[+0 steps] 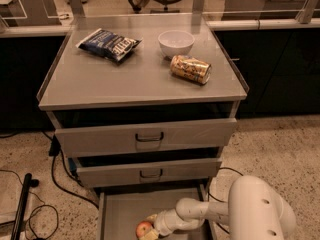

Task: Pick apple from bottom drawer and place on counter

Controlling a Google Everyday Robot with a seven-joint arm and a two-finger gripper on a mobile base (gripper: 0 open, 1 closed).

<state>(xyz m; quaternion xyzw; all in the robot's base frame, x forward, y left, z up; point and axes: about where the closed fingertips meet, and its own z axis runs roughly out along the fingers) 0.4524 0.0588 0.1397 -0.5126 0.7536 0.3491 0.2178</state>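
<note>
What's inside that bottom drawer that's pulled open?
In the bottom drawer a red-orange apple lies on the grey floor, with the robot's gripper closed around it. The drawer's back is hidden under the middle drawer; its front runs out of view.

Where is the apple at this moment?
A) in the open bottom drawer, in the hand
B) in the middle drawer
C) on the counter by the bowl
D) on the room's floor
A: the apple lies in the open bottom drawer with the hand closed around it; the counter holds a chip bag, bowl and can.
</note>
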